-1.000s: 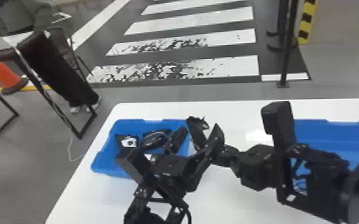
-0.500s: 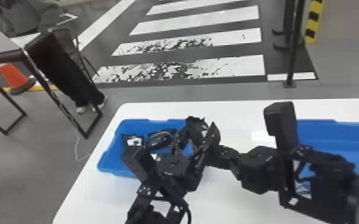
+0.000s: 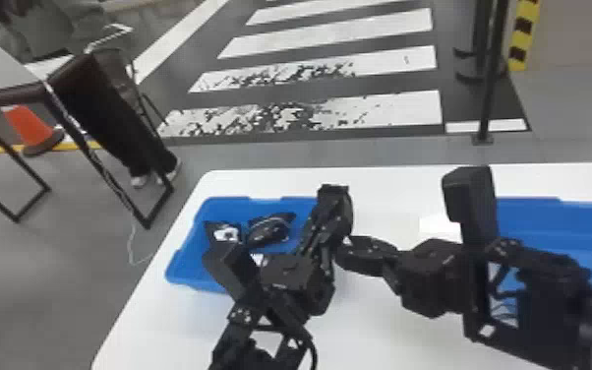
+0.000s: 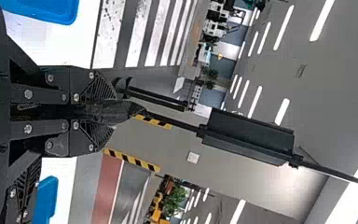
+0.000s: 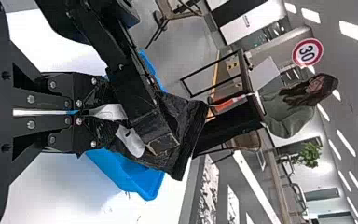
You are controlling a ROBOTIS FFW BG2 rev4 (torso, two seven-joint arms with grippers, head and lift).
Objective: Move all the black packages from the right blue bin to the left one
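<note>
white table (image 3: 388,189) below; black package (image 5: 185,116) between the right pincer's (image 3: 346,251) fingers.

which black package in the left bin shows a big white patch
The leftmost package, nearest the left bin's outer side; the package to its right looks mostly black.

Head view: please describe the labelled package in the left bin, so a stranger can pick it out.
On the white table, find the left bin. The labelled package lies toward its far left corner; a white label sets it apart from the darker package beside it.
</note>
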